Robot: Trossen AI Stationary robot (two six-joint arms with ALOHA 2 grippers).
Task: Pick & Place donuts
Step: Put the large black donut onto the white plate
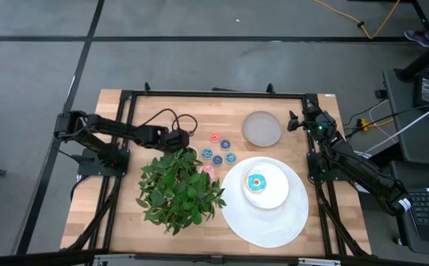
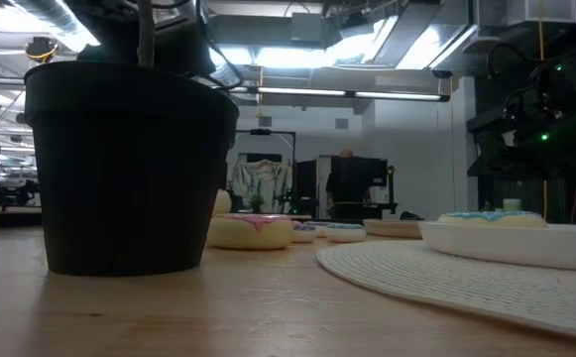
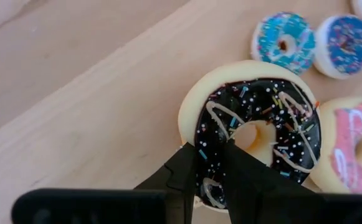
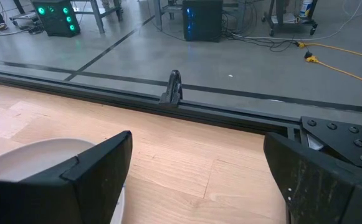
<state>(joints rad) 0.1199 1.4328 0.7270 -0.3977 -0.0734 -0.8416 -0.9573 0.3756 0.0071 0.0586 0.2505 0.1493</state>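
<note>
The plant point(image 1: 179, 188) was taken as the landmark; it stood toward the table's front edge, its dark pot point(image 2: 129, 164) filling the left of the low view. To the right of the plant a white mat point(image 1: 266, 210) was laid, and on it a white plate point(image 1: 272, 195) was set, with the blue donut point(image 1: 257, 183) resting in the plate. Just beside the plant's right edge, half under its leaves, the pink donut point(image 1: 208, 171) was seen lying on the wood.

At the plant's far edge the left gripper point(image 3: 210, 180) was placed low over the table. Its fingers point(image 3: 184, 174) were closed on the rim of the brown donut point(image 3: 255, 130), one finger outside the ring and one through its hole, so the donut was gripped. The brown donut was seen close beside the pink one, whether touching could not be told.

Beyond the plant and slightly to its right, five tiny rings point(image 1: 220, 150) in blue and red were scattered in a loose cluster. Farther off, toward the back right, a grey dish point(image 1: 262, 128) was set. Farthest from the plant, past the dish at the table's right rear corner, the right gripper point(image 4: 196, 171) was held with its fingers spread wide and nothing between them.
</note>
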